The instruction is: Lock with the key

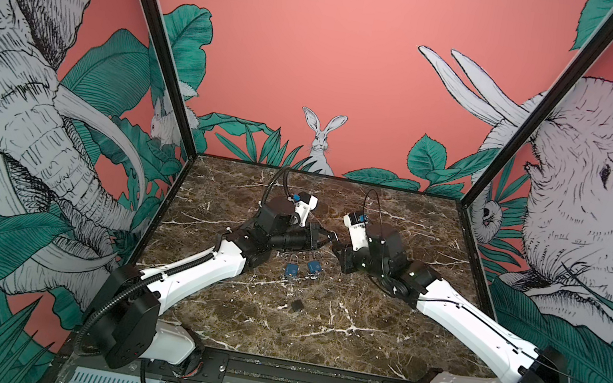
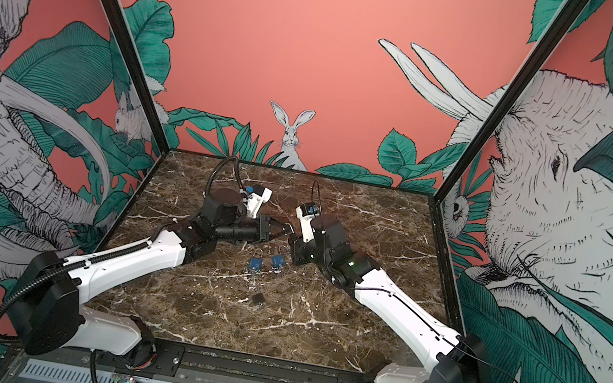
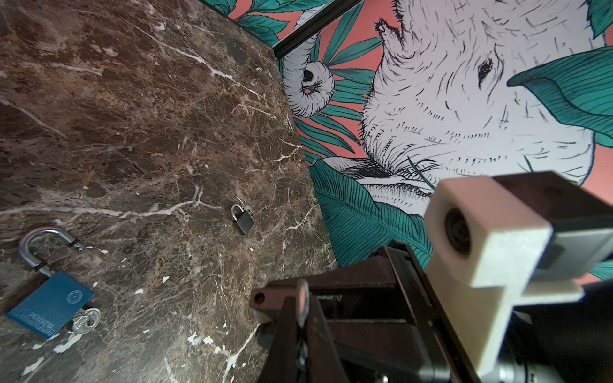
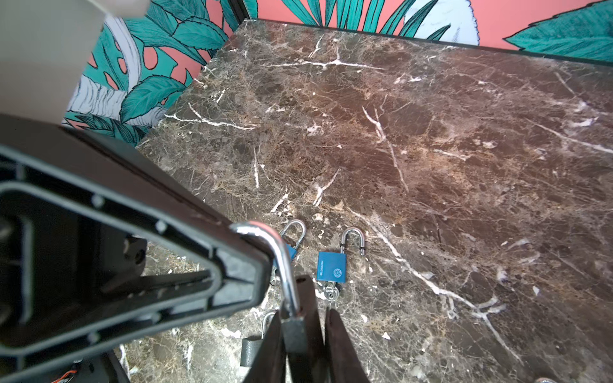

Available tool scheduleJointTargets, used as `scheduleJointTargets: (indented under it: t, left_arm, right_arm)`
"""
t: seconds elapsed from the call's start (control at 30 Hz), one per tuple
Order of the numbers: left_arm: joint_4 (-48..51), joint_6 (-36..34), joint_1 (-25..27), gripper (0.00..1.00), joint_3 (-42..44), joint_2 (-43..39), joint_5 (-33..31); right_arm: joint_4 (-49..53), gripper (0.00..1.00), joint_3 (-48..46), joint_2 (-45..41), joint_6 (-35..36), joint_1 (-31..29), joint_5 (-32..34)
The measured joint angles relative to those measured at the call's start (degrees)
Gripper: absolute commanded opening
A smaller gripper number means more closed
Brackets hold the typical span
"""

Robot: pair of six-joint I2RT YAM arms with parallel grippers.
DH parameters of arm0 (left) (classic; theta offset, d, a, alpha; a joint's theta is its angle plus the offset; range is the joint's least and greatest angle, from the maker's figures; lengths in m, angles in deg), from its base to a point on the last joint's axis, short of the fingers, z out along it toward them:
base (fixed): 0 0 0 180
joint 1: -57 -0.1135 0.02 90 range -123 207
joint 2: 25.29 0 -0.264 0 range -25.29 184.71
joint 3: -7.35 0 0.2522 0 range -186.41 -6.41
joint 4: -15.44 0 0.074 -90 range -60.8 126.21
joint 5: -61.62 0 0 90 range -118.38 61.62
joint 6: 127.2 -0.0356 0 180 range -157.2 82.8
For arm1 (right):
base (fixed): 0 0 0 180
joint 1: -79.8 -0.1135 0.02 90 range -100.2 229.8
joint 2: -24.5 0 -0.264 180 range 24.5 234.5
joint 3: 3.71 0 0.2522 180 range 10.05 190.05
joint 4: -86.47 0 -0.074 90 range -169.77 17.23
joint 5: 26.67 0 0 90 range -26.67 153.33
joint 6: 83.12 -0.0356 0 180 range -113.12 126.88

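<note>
In the left wrist view my left gripper [image 3: 300, 318] is shut on a small silver key [image 3: 302, 296], pinching it edge-on. My right gripper [image 4: 305, 345] is shut on a dark padlock [image 4: 293, 331], which it holds above the table. The lock's silver shackle [image 4: 282, 258] stands open and rests against the left gripper's black housing [image 4: 166, 265]. In both top views the left gripper [image 1: 324, 237] [image 2: 281, 232] and the right gripper [image 1: 337, 246] [image 2: 290, 238] meet tip to tip mid-table. The keyhole is hidden.
Two blue padlocks [image 1: 291, 270] [image 1: 314, 266] lie open on the marble table [image 1: 358, 327], just in front of the grippers. One blue padlock [image 4: 332, 267] has a key [image 4: 331, 293] in it. A black padlock [image 1: 297, 305] lies nearer the front. Patterned walls [image 1: 588, 206] enclose the table.
</note>
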Motion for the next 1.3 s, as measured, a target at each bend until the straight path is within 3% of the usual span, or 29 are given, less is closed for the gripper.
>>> scheduleJointTargets:
  t: [0.1, 0.37, 0.43, 0.53, 1.0, 1.3]
  left_arm:
    - [0.0, 0.0, -0.1, 0.0, 0.0, 0.0, 0.0]
    - [0.5, -1.0, -0.1, 0.01, 0.0, -0.2, 0.0]
    - [1.5, -1.9, -0.1, 0.22, 0.0, -0.9, -0.1]
    - [4.0, -4.2, -0.1, 0.39, 0.0, -2.4, -0.8]
    - [10.1, -9.7, -1.7, 0.41, -0.4, -4.3, -1.1]
    - [10.0, -11.1, -5.6, 0.41, 0.0, -12.9, 2.1]
  right_arm:
    - [0.1, 0.0, 0.0, 0.0, 0.5, -0.2, -0.5]
    - [1.0, 0.0, 0.4, -0.1, 0.7, 0.0, -1.5]
    - [2.3, 0.0, 1.1, -0.1, 0.7, 0.2, -3.2]
    - [4.5, 0.0, 2.7, -0.2, -0.4, 1.3, -6.1]
    - [13.3, 0.0, 7.7, -2.0, -3.6, 4.8, -19.9]
    - [15.5, 0.0, 7.6, -2.3, -4.2, 9.8, -32.5]
